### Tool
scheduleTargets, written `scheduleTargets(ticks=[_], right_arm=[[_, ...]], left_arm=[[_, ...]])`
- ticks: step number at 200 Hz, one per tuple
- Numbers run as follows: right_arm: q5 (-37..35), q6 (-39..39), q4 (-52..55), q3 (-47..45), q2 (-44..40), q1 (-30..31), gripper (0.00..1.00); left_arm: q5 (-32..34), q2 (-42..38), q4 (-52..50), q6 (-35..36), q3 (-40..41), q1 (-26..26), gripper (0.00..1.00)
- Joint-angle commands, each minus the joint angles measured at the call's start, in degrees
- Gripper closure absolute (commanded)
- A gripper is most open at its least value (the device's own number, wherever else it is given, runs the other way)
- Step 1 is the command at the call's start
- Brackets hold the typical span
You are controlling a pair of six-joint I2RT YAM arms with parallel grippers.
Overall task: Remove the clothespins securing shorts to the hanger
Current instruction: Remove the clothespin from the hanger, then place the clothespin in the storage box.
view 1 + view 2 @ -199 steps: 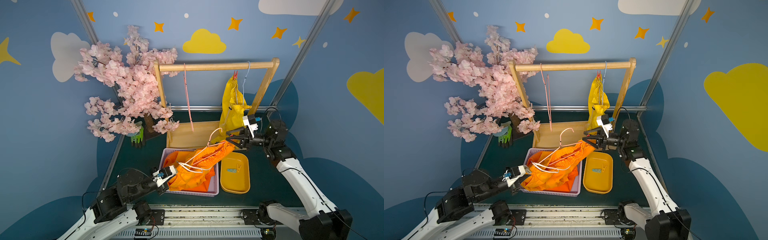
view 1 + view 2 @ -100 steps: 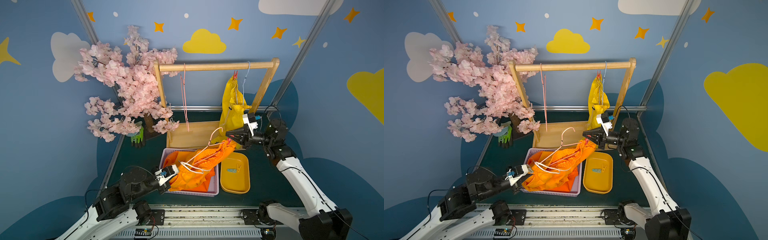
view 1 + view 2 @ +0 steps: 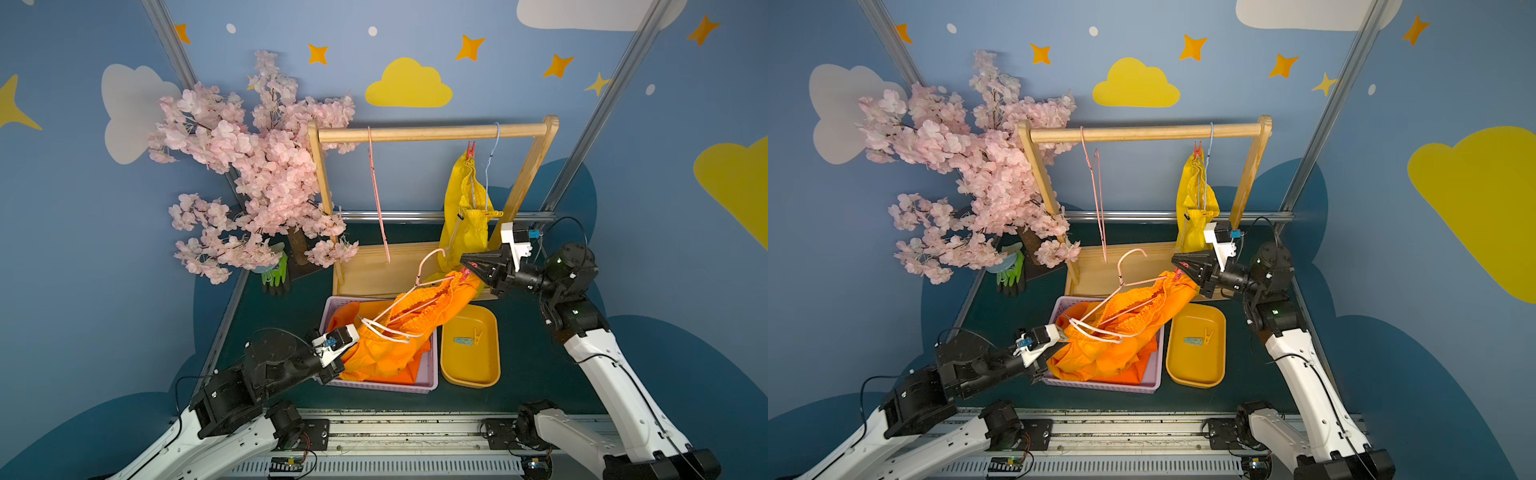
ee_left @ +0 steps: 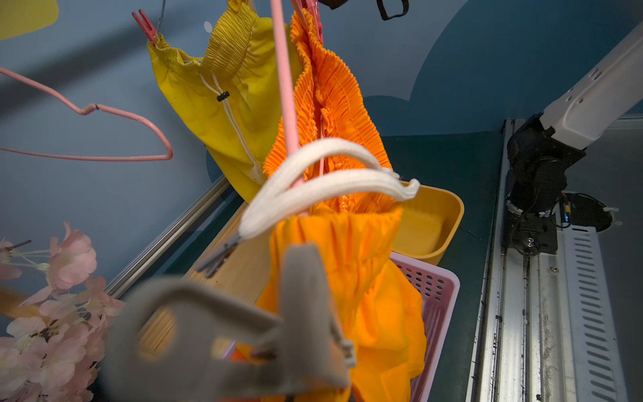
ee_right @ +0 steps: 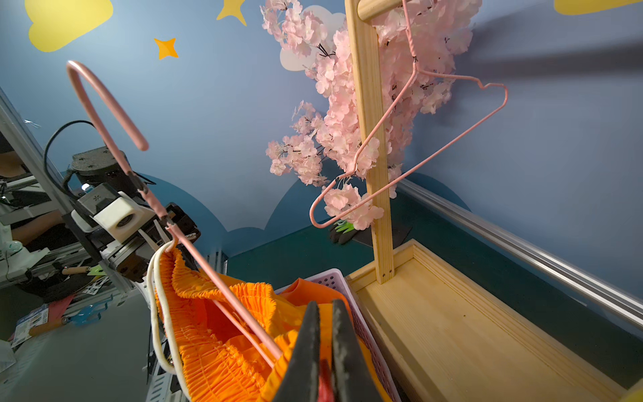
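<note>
Clothespin (image 5: 325, 381) inside right end effector (image 5: 325, 305): wrist view.

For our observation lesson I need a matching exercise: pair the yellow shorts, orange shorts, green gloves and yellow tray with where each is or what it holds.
Things:
1 yellow shorts
2 orange shorts
3 green gloves
4 yellow tray

Places:
A at the foot of the blossom tree
B holding two loose clothespins
C hanging from the wooden rail
D trailing into the lilac basket

Pairs: 1-C, 2-D, 3-A, 4-B
</note>
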State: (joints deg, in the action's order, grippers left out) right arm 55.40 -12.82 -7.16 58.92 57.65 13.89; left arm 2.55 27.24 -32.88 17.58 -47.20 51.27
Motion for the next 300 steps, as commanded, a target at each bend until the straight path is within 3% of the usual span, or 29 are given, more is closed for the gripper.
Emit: scheduleTargets(ticks=[1, 60, 105, 129, 158, 189, 209, 246, 270, 300], right_arm=[[-3.7, -2.3, -3.0, -0.7, -1.1, -0.9, 1.0], [-8.8, -5.8, -7.2, -4.1, -4.1, -3.4, 1.0], [-12.2, -2.9, -2.6, -5.0, -7.7, -2.7, 1.0], [-13.3, 1.8, -1.4, -7.3, -9.6, 1.6, 1.0], [-21.3, 8.9, 9.4, -8.3, -11.7, 8.2, 1.0], [-27.4, 8.3, 11.9, -14.3, -15.9, 11.9, 1.0], [-37.0, 8.3, 14.2, -19.5, -19.7, 14.3, 1.0], [-51.7, 0.4, 14.9, -30.9, -28.4, 15.4, 1.0], [-56.7, -4.4, 15.2, -35.6, -32.7, 15.5, 1.0], [-60.4, -6.5, 17.4, -37.5, -31.8, 15.5, 1.0]], left_arm=[[2.2, -0.9, -1.2, -0.1, -0.4, -0.8, 0.97], [5.7, -3.6, 0.6, -1.0, -0.2, -1.6, 0.97], [11.3, -9.4, 8.4, -0.4, 1.4, -1.6, 0.97], [12.7, -9.9, 10.2, 0.4, 1.7, -1.5, 0.97], [14.9, -9.3, 12.9, 1.3, 2.5, -1.5, 0.97], [15.4, -8.5, 14.5, 2.0, 2.8, -1.5, 0.97], [15.5, -8.6, 16.2, 2.5, 3.5, -1.5, 0.97], [15.8, -8.1, 17.5, 2.9, 4.1, -1.5, 0.97], [15.4, -7.4, 17.4, 3.0, 4.2, -1.5, 0.97], [14.9, -7.1, 17.5, 2.9, 4.3, -1.5, 0.97]])
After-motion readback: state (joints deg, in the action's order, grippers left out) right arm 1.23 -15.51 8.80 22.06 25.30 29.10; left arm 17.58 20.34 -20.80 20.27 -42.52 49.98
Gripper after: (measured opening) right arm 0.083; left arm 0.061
